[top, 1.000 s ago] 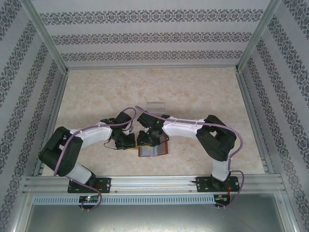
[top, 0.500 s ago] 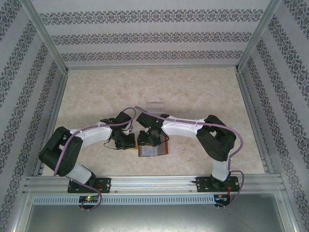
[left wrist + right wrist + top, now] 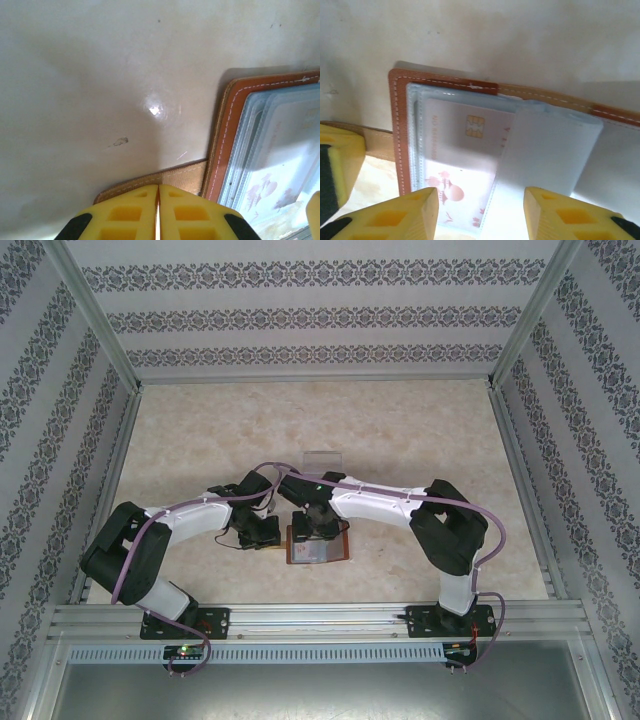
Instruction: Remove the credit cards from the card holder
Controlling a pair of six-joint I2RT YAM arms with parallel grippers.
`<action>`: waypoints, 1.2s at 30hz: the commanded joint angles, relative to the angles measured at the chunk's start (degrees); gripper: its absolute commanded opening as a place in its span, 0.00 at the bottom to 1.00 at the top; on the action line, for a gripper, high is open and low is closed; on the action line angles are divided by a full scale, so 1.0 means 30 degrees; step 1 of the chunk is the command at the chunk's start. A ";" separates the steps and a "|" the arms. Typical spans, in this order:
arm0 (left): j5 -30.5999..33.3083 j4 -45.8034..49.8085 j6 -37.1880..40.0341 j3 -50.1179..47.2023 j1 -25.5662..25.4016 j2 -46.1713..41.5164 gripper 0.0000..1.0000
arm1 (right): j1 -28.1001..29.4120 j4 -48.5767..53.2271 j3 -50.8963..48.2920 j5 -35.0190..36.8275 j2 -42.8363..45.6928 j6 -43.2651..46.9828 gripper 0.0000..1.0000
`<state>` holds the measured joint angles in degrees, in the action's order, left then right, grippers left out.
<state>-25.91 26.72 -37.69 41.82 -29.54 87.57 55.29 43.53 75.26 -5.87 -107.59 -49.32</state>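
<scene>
Card holder (image 3: 318,545) lying open on the bench (image 3: 400,430), between my two arms. A pale, chipped credit card (image 3: 465,150) sits in its grey-blue pocket. I see none out, so I judge extraction barely begun. Left claw (image 3: 158,210) closed at the strap tab (image 3: 175,177); right claw (image 3: 481,200) parted above the pockets, holding nothing.

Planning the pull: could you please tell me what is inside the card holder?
The card holder shows a pale chip card with pink print in a clear pocket; anything beneath is covered.
</scene>
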 commanded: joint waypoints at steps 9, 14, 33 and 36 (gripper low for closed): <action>0.0026 -0.0147 0.0201 -0.0283 0.0127 0.0166 0.09 | 0.0350 0.3144 0.0964 0.2493 -0.0326 0.0633 0.51; -0.0003 -0.0180 0.0186 -0.0208 0.0127 0.0290 0.09 | 0.0336 0.3351 0.0902 0.2540 -0.0197 0.0706 0.48; -0.0113 -0.0286 0.0234 -0.0075 0.0127 0.0716 0.09 | 0.0292 0.1142 0.0117 0.0083 0.0377 0.0709 0.08; -0.0108 -0.0294 0.0236 -0.0083 0.0117 0.0814 0.09 | 0.0211 0.1370 -0.0010 0.0269 0.0378 0.0766 0.07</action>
<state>-26.41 26.68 -37.69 41.85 -29.50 87.88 55.75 47.33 76.18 -4.43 -107.87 -46.94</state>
